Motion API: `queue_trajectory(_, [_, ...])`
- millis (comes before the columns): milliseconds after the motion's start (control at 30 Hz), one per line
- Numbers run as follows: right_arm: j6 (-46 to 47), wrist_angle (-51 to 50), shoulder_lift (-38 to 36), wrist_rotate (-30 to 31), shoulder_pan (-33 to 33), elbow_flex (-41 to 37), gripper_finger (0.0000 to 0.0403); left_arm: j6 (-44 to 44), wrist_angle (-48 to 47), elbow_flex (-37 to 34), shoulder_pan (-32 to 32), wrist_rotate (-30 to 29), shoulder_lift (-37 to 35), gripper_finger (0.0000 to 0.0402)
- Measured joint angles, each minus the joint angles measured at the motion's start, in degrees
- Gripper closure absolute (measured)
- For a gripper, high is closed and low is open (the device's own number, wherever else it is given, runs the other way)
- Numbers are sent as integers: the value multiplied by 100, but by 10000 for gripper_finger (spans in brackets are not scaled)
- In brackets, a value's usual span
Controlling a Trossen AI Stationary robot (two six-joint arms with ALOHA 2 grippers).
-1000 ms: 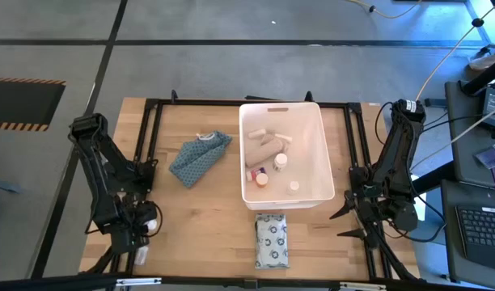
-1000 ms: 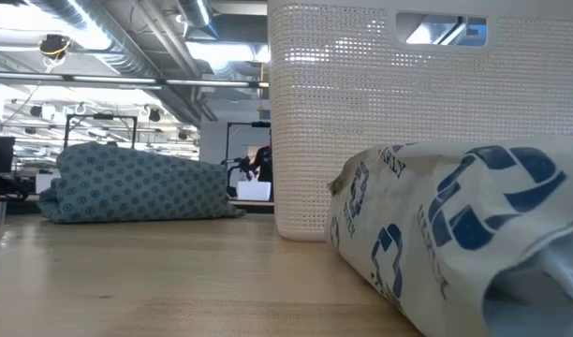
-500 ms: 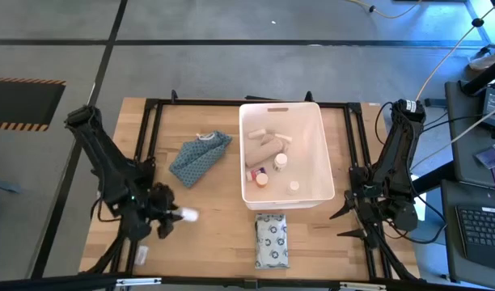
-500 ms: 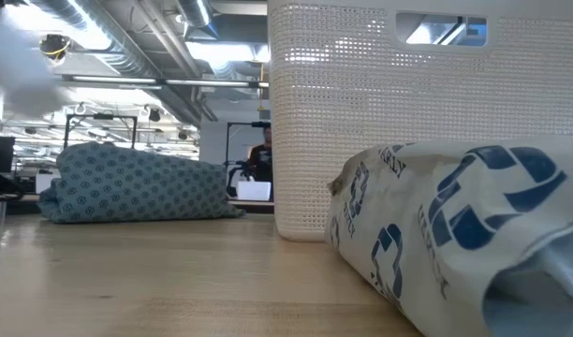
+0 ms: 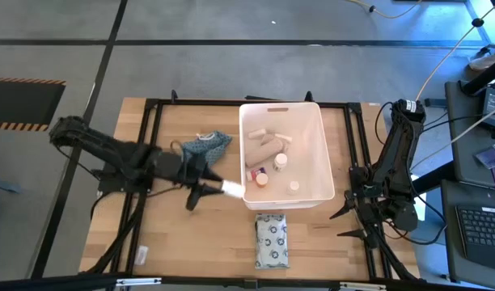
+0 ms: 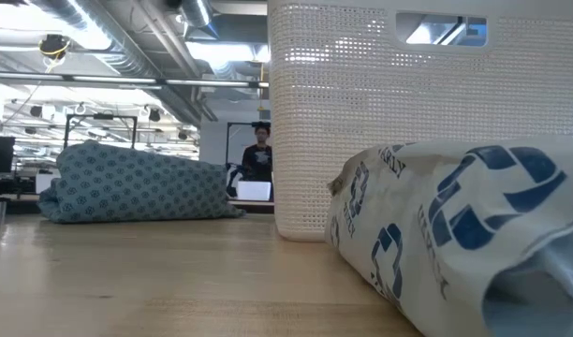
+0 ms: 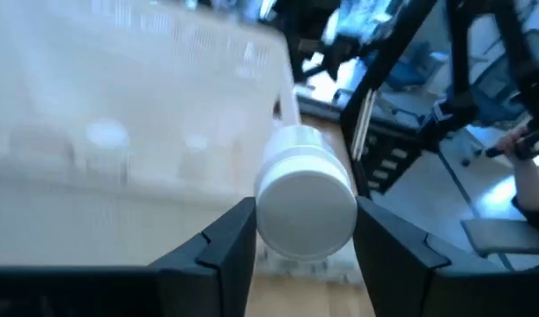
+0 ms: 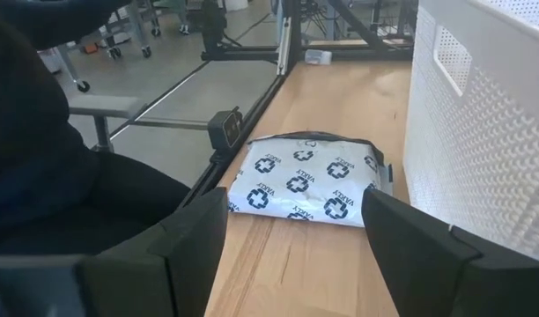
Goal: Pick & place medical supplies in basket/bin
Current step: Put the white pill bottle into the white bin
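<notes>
Left gripper (image 5: 217, 189) pinches a white pill bottle (image 7: 305, 194) at the bin's (image 5: 312, 197) 9 o'clock wall. Right gripper (image 5: 350, 220), at 4 o'clock, spread, empty.

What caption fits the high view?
Left tool carries a white bottle toward the white bin; right tool waits.

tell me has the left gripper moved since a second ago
Yes. The left gripper, shut on a white bottle, has swung from the table's near left corner up to the white bin.
</notes>
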Motion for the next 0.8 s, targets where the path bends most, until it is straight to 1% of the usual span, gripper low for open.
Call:
queue_trajectory(67, [-4, -1, 0, 1, -2, 0, 139, 379, -136, 415, 347, 326, 105, 239])
queue_trajectory(100, [-4, 1, 0, -1, 0, 0, 139, 521, -275, 637, 485, 390, 174, 240])
queue_trajectory(167, [-9, -5, 0, -1, 0, 0, 139, 724, -636, 1160, 744, 433, 408, 242])
queue_trajectory(267, [-29, -16, -2, 1, -1, 0, 139, 946, -1450, 2047, 1072, 427, 974, 243])
queue_trajectory(400, [-20, -18, -2, 2, 0, 0, 139, 1475, -2490, 3342, 1345, 496, 1985, 241])
queue_trajectory(500, [7, -18, 0, 2, -1, 0, 139, 1847, -3163, 4296, 1511, 716, 2832, 241])
queue_trajectory(667, [13, -20, 0, 2, 0, 0, 139, 2362, -3948, 5734, 1733, 1145, 4161, 241])
queue_trajectory(800, [15, -35, 0, 2, 0, 0, 139, 2789, -4344, 6602, 1811, 1190, 5075, 241])
